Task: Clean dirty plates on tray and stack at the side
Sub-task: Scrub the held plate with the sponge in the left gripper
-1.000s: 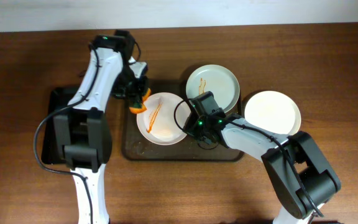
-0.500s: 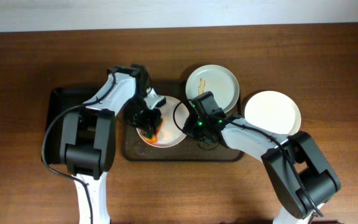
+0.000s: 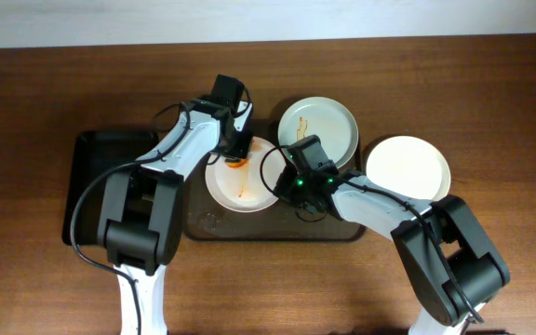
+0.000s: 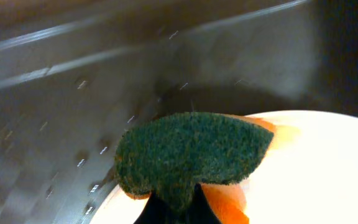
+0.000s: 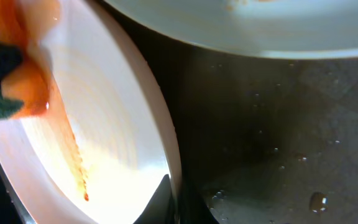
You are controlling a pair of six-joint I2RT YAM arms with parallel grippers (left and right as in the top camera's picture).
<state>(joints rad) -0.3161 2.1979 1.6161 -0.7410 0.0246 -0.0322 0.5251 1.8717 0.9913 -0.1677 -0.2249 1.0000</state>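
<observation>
A white plate (image 3: 240, 184) with an orange streak lies on the dark tray (image 3: 207, 223). My left gripper (image 3: 235, 154) is shut on an orange and green sponge (image 4: 191, 152) and presses it on the plate's far rim. My right gripper (image 3: 284, 186) is shut on the plate's right rim (image 5: 166, 155). The orange streak (image 5: 73, 155) and the sponge (image 5: 11, 87) also show in the right wrist view. A pale green plate (image 3: 318, 128) with a brown smear sits at the tray's back right. A clean white plate (image 3: 408, 169) lies on the table to the right.
A black bin (image 3: 87, 177) stands left of the tray. The tray floor (image 5: 278, 137) is wet with droplets. Brown table (image 3: 435, 56) surrounds everything.
My left gripper swept the sponge from the plate's left edge over its middle to its far rim. The orange streak is thinner. The right arm has not moved.
</observation>
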